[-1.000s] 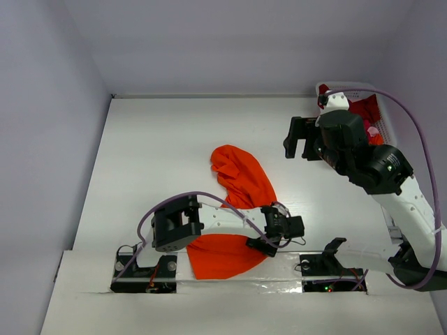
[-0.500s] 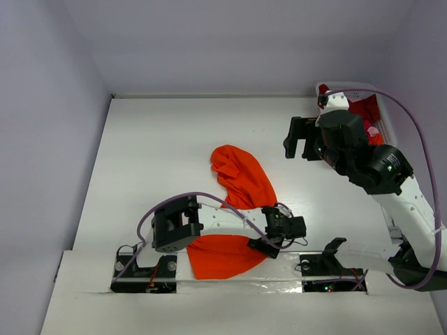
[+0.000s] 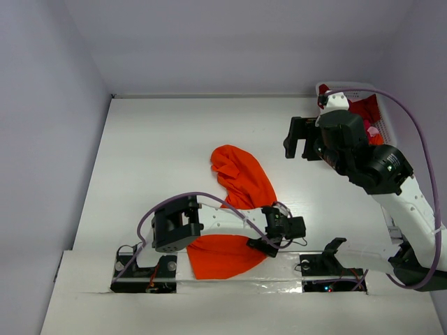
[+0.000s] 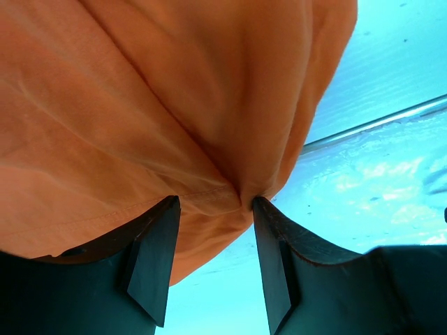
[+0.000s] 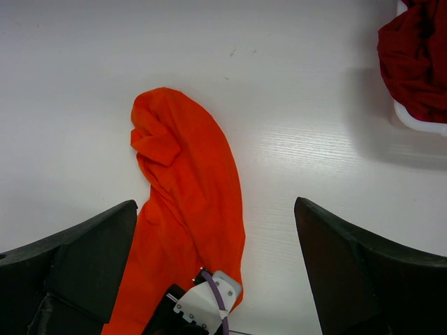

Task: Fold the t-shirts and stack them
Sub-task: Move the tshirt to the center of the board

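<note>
The orange t-shirt (image 3: 237,188) lies crumpled on the white bench (image 3: 154,153), running from the centre of the frame down to the lower middle. The left pincer (image 4: 214,202) sits at the shirt's lower right edge, its jaws partly closed with a fold of the hem bunched between them (the wrist view shows this plainly). The right pincer (image 3: 299,138) hangs in the upper right, jaws spread wide and holding nothing, beside the white basket (image 5: 419,126) containing the dark red t-shirt (image 5: 415,56).

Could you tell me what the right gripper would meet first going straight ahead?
The right gripper would likely meet the orange t-shirt near its edge, or bare table beside it; depth is unclear.
</note>
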You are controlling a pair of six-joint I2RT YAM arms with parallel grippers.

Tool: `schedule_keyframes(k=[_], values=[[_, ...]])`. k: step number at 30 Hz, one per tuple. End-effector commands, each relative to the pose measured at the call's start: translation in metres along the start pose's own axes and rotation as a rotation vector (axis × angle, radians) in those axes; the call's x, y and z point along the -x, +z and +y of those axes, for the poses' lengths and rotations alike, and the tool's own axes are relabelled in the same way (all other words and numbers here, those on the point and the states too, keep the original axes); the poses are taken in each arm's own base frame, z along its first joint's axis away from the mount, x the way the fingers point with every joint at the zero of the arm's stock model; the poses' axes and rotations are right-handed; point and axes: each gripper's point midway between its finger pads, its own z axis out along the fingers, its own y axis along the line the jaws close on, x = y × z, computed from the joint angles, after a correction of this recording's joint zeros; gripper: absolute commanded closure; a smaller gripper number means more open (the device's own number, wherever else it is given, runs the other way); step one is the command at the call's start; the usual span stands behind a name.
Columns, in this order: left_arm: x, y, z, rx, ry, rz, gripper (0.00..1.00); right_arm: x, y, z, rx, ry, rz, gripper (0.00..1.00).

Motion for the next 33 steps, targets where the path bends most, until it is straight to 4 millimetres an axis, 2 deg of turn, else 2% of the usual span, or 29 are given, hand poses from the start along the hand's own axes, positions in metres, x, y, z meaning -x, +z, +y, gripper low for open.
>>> schedule_keyframes(k=[1, 6, 12, 16, 23, 33], values=[[0.005, -0.015, 0.005, 0.018, -0.024, -0.037, 0.57, 0.019, -0.009, 0.004, 0.032, 0.028, -0.069, 0.00], [0.003, -0.011, 0.005, 0.017, -0.022, -0.029, 0.57, 0.020, -0.008, 0.005, 0.033, 0.027, -0.067, 0.00], [0.015, -0.030, 0.008, 0.014, -0.064, -0.093, 0.58, 0.017, -0.007, 0.004, 0.030, 0.025, -0.064, 0.00], [0.018, -0.036, 0.011, 0.025, -0.077, -0.108, 0.58, 0.017, -0.006, 0.004, 0.030, 0.025, -0.064, 0.00], [0.024, -0.046, 0.005, -0.009, -0.075, -0.125, 0.58, 0.018, -0.005, 0.005, 0.030, 0.022, -0.064, 0.00], [0.020, -0.031, -0.001, 0.013, -0.039, -0.083, 0.57, 0.016, -0.005, 0.004, 0.029, 0.023, -0.063, 0.00]])
